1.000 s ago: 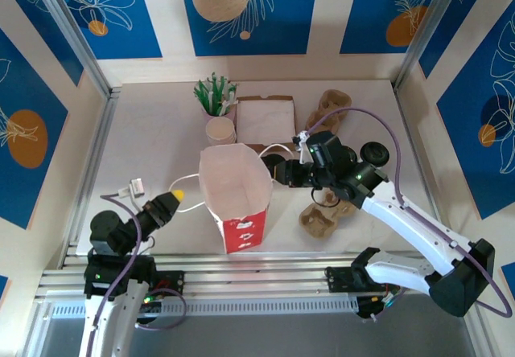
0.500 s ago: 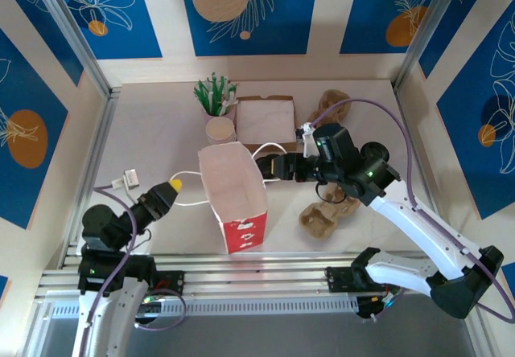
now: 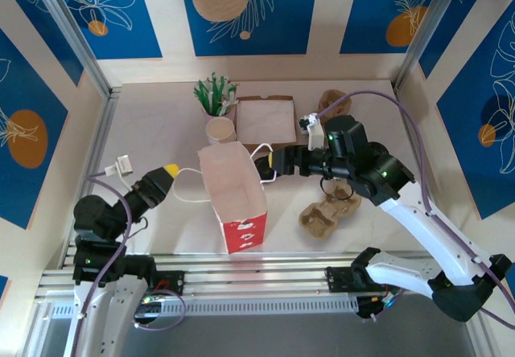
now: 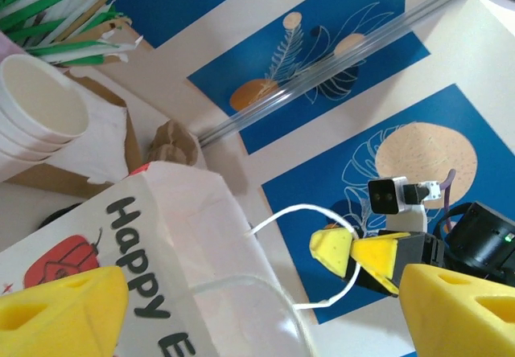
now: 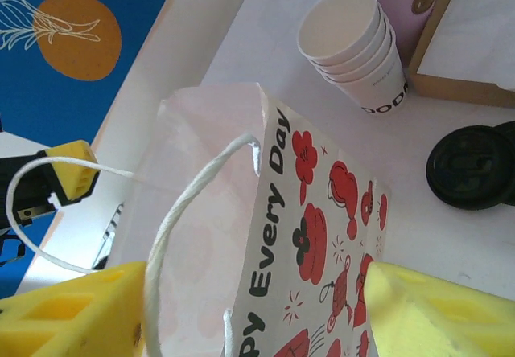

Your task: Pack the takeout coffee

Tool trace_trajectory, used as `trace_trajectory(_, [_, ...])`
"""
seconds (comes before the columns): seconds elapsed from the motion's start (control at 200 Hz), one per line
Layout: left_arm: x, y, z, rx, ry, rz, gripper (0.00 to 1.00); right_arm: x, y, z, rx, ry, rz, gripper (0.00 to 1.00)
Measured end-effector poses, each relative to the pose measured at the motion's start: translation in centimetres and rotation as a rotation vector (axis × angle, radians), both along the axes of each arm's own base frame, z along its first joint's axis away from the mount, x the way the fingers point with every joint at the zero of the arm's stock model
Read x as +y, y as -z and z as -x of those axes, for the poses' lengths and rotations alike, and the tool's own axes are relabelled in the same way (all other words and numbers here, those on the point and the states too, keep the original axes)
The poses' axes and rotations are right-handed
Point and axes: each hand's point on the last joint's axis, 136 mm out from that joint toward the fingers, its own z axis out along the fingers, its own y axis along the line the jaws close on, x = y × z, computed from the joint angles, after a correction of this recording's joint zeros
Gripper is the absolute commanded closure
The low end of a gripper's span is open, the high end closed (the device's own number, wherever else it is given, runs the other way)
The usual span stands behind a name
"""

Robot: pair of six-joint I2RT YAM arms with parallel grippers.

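The left end effector (image 4: 259, 313) stands wide, its yellow fingers (image 4: 56, 313) either side of the left white cord handle (image 4: 241, 278) without pinching it. The right end effector (image 5: 253, 317) is open less widely, and the right white cord handle (image 5: 191, 204) runs down between its fingers (image 5: 72, 309), close against one of them.

Both sit at the mouth of the upright red-and-white printed paper bag (image 3: 244, 230), one on each side of it. Just behind the bag is a stack of lidless white paper cups (image 5: 354, 43). To the bag's right a flat round black plastic lid (image 5: 469, 166) lies on the worktop (image 3: 161, 132), and beyond it a brown moulded cardboard carrier (image 3: 328, 212).

Where the takeout coffee is cannot be told. What shows of the bag's inside looks pale and bare, and no cup can be made out under the black lid.

The likely trouble is snagging. Each loop lies inside a jaw gap, so an end effector drawn back carelessly could hook its cord and drag or tip the light bag. A tipped bag could strike the cup stack, or its mouth could sag shut against a cup.
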Motion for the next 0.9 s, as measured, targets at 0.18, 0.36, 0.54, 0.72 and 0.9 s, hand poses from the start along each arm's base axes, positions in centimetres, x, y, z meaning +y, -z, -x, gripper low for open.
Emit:
trace_trajectory(0.18, [0.0, -1.8, -0.1, -0.028, 0.001, 0.009, 0.09, -0.3, -2.6, 0.1, -0.056, -0.004, -0.017, 0.24])
trace_trajectory(0.36, [0.4, -6.7, 1.6, -0.142, -0.023, -0.057, 0.01, -2.3, -4.9, -0.7, -0.123, 0.065, 0.029, 0.17])
trace_trajectory(0.54, [1.8, -9.6, 3.7, -0.242, -0.122, -0.184, 0.01, -6.5, -2.8, -2.9, -0.063, 0.229, 0.151, 0.11])
trace_trajectory(0.72, [4.1, -6.6, 3.2, -0.151, -0.254, -0.327, 0.00, -9.9, 5.1, -3.4, 0.140, 0.328, 0.338, 0.12])
trace_trajectory(0.9, [5.9, -3.2, 2.7, -0.047, -0.341, -0.427, 0.00, -11.7, 14.5, -1.6, 0.384, 0.338, 0.527, 0.16])
